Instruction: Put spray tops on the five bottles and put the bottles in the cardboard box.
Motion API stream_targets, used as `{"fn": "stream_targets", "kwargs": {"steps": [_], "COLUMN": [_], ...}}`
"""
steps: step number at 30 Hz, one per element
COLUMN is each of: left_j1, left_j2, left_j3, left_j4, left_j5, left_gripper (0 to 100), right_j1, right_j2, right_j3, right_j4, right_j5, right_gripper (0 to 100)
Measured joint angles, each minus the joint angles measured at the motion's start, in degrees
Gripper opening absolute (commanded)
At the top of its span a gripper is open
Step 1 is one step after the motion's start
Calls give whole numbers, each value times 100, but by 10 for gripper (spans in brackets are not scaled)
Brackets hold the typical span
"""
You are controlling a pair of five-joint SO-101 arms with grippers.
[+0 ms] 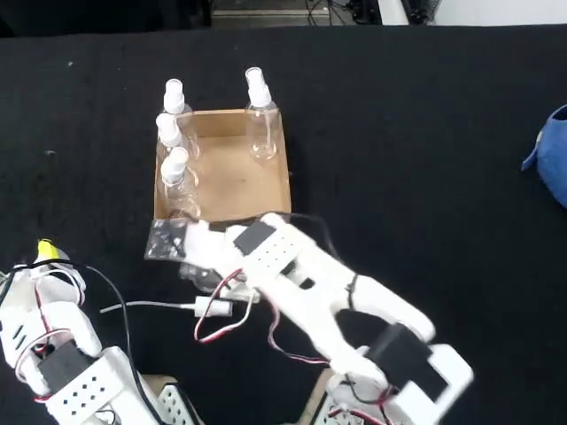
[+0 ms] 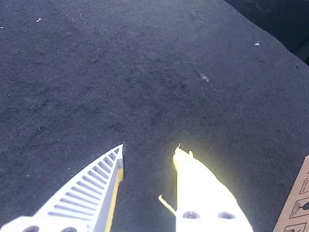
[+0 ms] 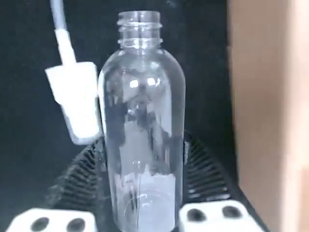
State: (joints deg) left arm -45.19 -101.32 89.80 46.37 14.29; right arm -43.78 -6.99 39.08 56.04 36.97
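The cardboard box [image 1: 285,168] sits mid-table with several clear bottles [image 1: 260,119] standing in it, each with a white spray top. In the right wrist view a clear bottle [image 3: 142,121] with a bare threaded neck lies between the black fingers [image 3: 205,174] of my right gripper [image 3: 142,142], which is shut on it. A loose spray top [image 3: 75,99] lies just beside it, also seen under the right arm [image 1: 292,266] as the spray top [image 1: 213,308]. My left gripper [image 2: 148,147] stands open over bare cloth, at the near left [image 1: 44,252].
My right gripper's fingers are at the box's front left corner. A blue object [image 1: 554,164] sits at the right table edge. The box wall [image 3: 260,111] is close beside the held bottle. A box corner [image 2: 299,203] shows near the left gripper.
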Motion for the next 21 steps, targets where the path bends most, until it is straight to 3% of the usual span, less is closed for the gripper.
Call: {"fn": "stream_targets", "kwargs": {"steps": [7,12,16,21], "left_j1": [0,0,0,0], "left_j2": [0,0,0,0], "left_j3": [0,0,0,0], "left_j4": [0,0,0,0], "left_j5": [0,0,0,0], "left_gripper": [30,30,30,30], "right_j1": [220,923,2066,4273], "right_j2": [-1468,-2347,-2585,-2585], "right_j3": [0,0,0,0], "right_j4": [1187,2066,2699,2778], "right_j5": [0,246,905,1407], "right_gripper": [39,37,37,38]}}
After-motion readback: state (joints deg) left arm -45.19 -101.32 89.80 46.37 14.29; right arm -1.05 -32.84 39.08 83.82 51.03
